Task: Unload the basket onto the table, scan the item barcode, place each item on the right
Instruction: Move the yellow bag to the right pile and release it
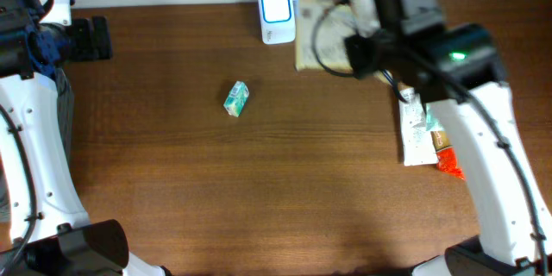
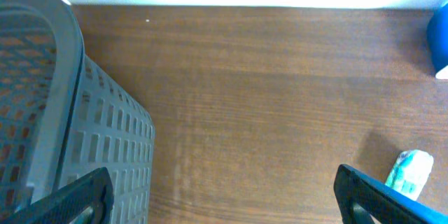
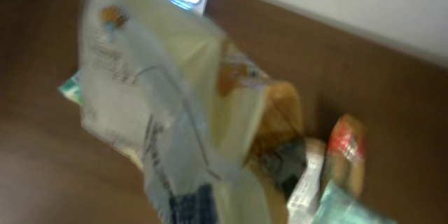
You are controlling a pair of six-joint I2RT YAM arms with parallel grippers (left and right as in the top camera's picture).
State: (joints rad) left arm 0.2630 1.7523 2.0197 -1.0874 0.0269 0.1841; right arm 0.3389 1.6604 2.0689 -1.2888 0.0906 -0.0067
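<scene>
Right gripper [image 1: 355, 33] clamped on cream bag [image 1: 330, 33], held just right of lit scanner [image 1: 277, 15] at far edge of table [image 1: 302, 181]. Bag extends from gripper toward scanner; barcode side probably blurred out. Left gripper [image 2: 224, 196] wide open, empty, well apart beside basket [image 2: 42, 112].

Overhead looks down; wrist cams near table [image 1: 259, 190].

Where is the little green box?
In the overhead view, the little green box lies alone on the table, below and left of the glowing scanner.
</scene>
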